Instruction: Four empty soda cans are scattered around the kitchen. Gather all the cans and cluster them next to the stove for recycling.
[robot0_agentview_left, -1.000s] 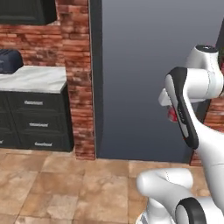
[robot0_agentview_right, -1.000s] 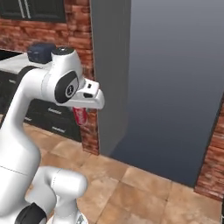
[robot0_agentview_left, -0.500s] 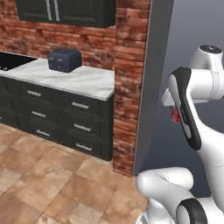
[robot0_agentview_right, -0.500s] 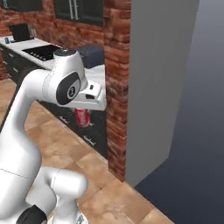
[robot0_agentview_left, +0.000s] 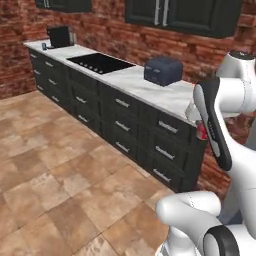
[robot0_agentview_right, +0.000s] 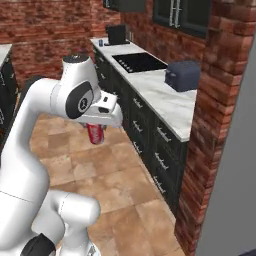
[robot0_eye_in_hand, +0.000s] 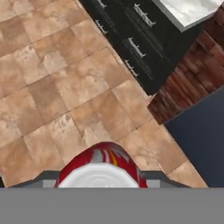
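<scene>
A red soda can (robot0_agentview_right: 94, 136) hangs upright over the tile floor, with my gripper (robot0_agentview_right: 98, 125) shut on it; its red side also peeks past the forearm (robot0_agentview_left: 201, 131). In the hand view the can's silver top and red shoulder (robot0_eye_in_hand: 100, 162) sit between the fingers. The stove (robot0_agentview_right: 139, 62), a flat black cooktop, lies in the white marble counter (robot0_agentview_left: 150, 92) ahead, well away from the held can; it is the dark patch (robot0_agentview_left: 100, 62) left of my arm. A small blue can (robot0_agentview_left: 44, 46) stands at the counter's far end.
A dark toaster (robot0_agentview_right: 183, 75) sits on the counter between the stove and a brick pillar (robot0_agentview_right: 212, 110). A black coffee machine (robot0_agentview_right: 117, 35) stands at the far end. Black drawers (robot0_agentview_left: 120, 125) line the counter front. A grey fridge side (robot0_agentview_right: 232, 190) rises at right.
The whole picture has swung from the grey fridge and brick pillar to the counter run with the stove, so the base has moved. The red can stays in the gripper.
</scene>
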